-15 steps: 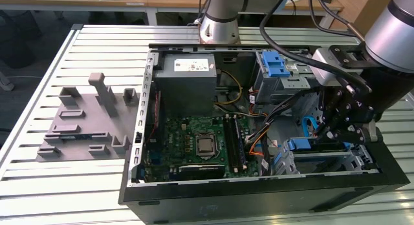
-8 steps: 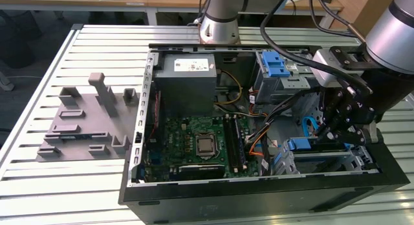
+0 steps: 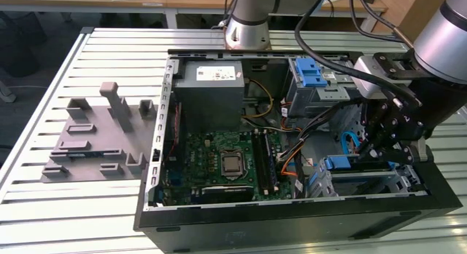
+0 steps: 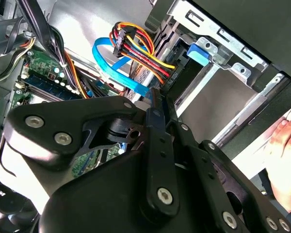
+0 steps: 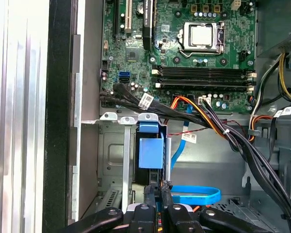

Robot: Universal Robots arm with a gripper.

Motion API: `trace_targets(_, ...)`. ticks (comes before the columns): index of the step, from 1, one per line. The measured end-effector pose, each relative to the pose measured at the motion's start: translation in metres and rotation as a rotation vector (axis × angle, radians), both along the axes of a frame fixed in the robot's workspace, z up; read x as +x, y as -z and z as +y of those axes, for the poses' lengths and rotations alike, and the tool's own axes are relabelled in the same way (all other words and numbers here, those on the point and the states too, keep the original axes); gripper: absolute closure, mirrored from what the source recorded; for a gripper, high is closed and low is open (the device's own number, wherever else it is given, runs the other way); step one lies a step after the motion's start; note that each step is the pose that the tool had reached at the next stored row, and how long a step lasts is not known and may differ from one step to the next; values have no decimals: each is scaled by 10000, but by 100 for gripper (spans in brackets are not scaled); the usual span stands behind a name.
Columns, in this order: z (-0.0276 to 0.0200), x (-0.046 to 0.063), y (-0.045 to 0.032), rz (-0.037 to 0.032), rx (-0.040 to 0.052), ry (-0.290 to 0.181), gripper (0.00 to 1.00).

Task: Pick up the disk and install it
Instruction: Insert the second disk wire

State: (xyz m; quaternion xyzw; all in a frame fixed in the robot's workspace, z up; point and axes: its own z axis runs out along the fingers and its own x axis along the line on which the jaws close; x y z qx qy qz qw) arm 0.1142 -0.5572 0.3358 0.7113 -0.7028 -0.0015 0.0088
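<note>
Step in hand: the install, by my reckoning, not the pick-up; the disk (image 3: 359, 174) sat in the drive bay (image 5: 111, 160) at the corner of the open computer case (image 3: 292, 226), near the exterior view's right
Disk: its blue plastic frame (image 5: 150, 151) faced the arm, lying level between the bay's metal walls; how far home it had gone I could not tell
Gripper: the gripper (image 5: 159, 187) hung low inside the case, right at the end of that blue frame
Jaws: nearly closed, with something thin between them, most likely the end of the frame
Nearby: a bundle of black and coloured cables (image 5: 223, 131) ran just beside the bay, and a flat blue cable (image 5: 194, 194) looped close to the jaws
Person: a hand (image 4: 287, 145) rested at the outer edge of the case
What any further move called for: a straight line along the bay and keeping off the cables, I'd judge
Counter: the slatted counter (image 3: 44, 210) carried the case
</note>
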Motion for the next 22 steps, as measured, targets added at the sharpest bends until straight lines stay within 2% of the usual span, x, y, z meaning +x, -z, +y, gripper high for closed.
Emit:
trace_targets(11, -5, 1, 30, 0, 99, -1, 84)
trace_targets(22, -14, 5, 59, 1, 109, -1, 84)
